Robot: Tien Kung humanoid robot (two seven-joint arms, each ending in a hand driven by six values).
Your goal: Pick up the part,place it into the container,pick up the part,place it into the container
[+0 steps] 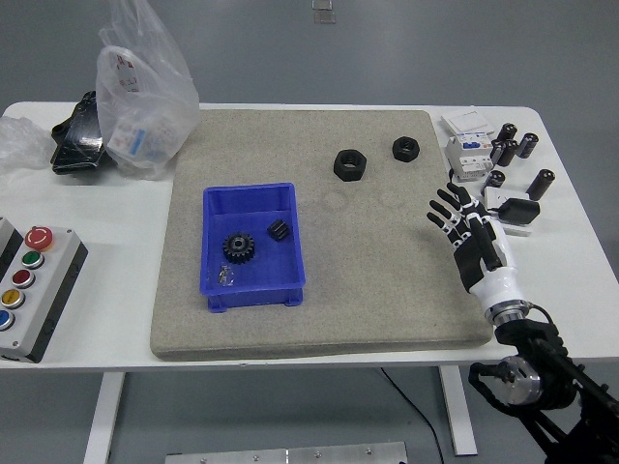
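Left of the robot hand [471, 237], a rough grey felt mat [387, 280] carries a glossy blue plastic bin [252, 246]; matt black nuts [349, 163] sit beyond its fingertips.

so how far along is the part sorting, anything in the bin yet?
Partly done. The blue container already holds a gear and a smaller black part. Nothing in hand: the right hand is open over the mat's right edge. Left to do: two black nuts sit on the grey mat, outside the container.
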